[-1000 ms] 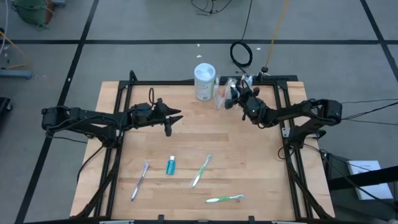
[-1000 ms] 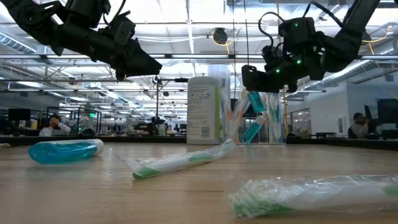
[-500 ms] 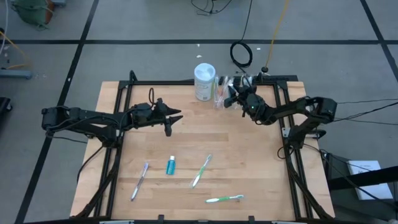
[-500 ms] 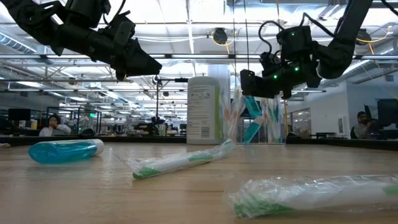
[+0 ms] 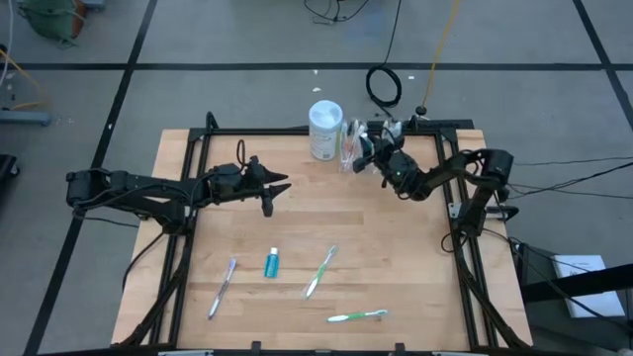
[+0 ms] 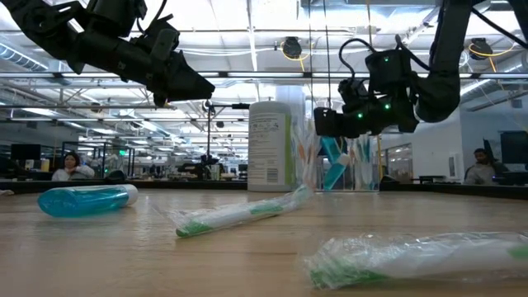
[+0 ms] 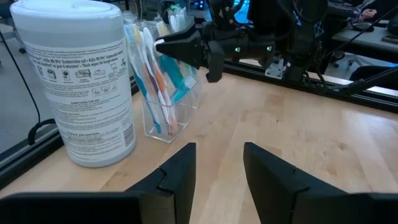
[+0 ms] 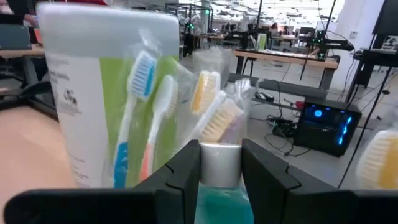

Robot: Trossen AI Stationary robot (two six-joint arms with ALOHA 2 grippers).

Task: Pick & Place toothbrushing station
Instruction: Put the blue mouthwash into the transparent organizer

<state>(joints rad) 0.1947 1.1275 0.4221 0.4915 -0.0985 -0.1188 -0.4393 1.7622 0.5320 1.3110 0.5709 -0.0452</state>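
The toothbrushing station [image 5: 347, 148] is a clear holder with several toothbrushes upright in its slots. It stands on the table's far side beside a white canister [image 5: 325, 129] and also shows in the left wrist view [image 7: 163, 118]. My right gripper [image 5: 369, 148] is level over the holder's middle, shut on a teal tube [image 6: 331, 152]. My left gripper [image 5: 274, 194] is open and empty above the table's left half, well short of the holder [image 7: 219, 168]. My right gripper pinches the teal tube at its capped upper end [image 8: 221, 163] between its two fingers [image 8: 181, 177]. The fingers come level from the table's right side. The tube hangs below them, its teal body [image 6: 330, 157] down among the brushes in the holder.
A second teal tube [image 5: 271, 263] and three wrapped toothbrushes [image 5: 319, 271] [image 5: 358, 316] [image 5: 222, 287] lie on the table's near half. Black frame rails [image 5: 450, 188] run along the table's edges. People sit in the room behind the table.
My right gripper has gone toward the table's left edge and down toward the holder, carrying the teal tube, which now hangs lower among the brushes.
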